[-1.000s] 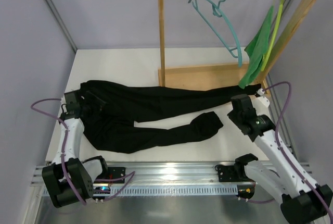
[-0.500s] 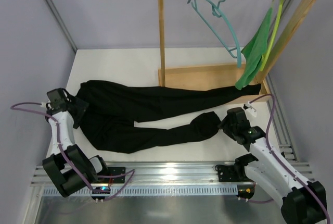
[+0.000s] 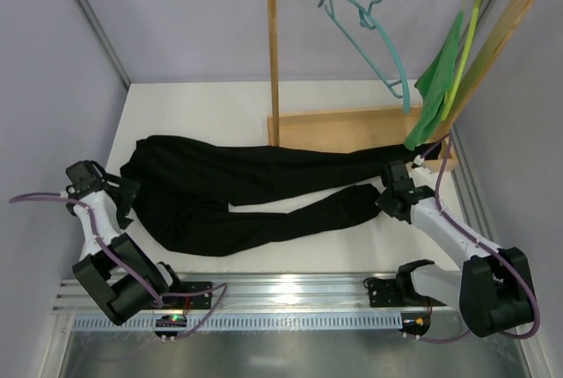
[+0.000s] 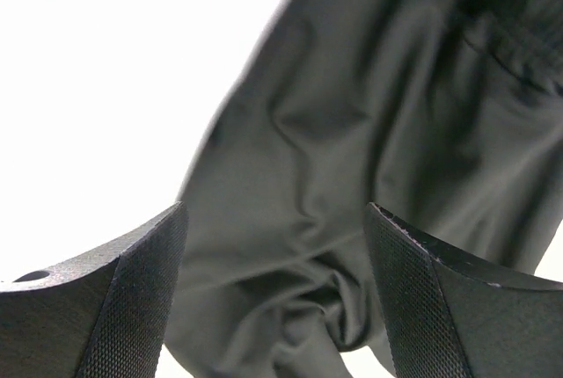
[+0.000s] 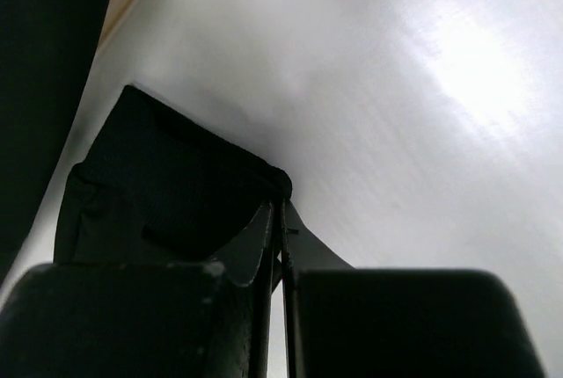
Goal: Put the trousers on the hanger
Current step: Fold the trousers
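Top external view, read from left to right: the left gripper (image 3: 126, 195) sits at the left edge of the table (image 3: 229, 101), aimed right at the waist end of the trousers (image 3: 255, 186). In the left wrist view its fingers (image 4: 123, 308) are spread wide, with creased black fabric just ahead of them and nothing held. The trousers lie flat with their long axis running left to right, waist at the left. The far leg reaches the base of the wooden rack (image 3: 352, 127); the near leg ends at the right gripper (image 3: 390, 193). In the right wrist view that gripper's fingers are pressed together at the corner of the cuff and appear to pinch its edge. The hanger (image 3: 362, 16) hangs from the rack's top rail, above and behind the leg ends, so the right arm is the nearer one. The next move is judged to be a pull of the near leg's cuff to the right along the table, straightening the leg.
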{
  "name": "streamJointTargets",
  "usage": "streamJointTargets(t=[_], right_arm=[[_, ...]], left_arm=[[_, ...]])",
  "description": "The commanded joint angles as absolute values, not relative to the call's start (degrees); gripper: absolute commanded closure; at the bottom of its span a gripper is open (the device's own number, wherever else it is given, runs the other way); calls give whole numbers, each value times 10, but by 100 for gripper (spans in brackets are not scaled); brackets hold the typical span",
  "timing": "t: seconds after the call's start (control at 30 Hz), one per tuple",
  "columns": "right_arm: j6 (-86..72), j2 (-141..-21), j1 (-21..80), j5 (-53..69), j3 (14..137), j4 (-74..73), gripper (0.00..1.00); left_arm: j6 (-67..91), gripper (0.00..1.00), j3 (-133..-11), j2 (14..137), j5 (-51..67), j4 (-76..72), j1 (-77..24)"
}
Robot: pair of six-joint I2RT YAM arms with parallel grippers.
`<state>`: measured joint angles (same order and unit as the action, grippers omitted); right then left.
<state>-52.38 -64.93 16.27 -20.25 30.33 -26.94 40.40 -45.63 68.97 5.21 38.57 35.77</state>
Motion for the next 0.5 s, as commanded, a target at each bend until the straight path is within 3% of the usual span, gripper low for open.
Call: streamJointTargets(t=[0.0,0.17,0.47], right_arm=[[-502,-616,106,-296,348,-370,96],[-470,-542,-19,-268,343,-406,96],[-491,-462,-27,-239,390,-457,96]], left_arm=[[403,19,-446,687,69,393,396],[418,19,-441,692,49,356,425],[466,19,-443,761,92,259,425]])
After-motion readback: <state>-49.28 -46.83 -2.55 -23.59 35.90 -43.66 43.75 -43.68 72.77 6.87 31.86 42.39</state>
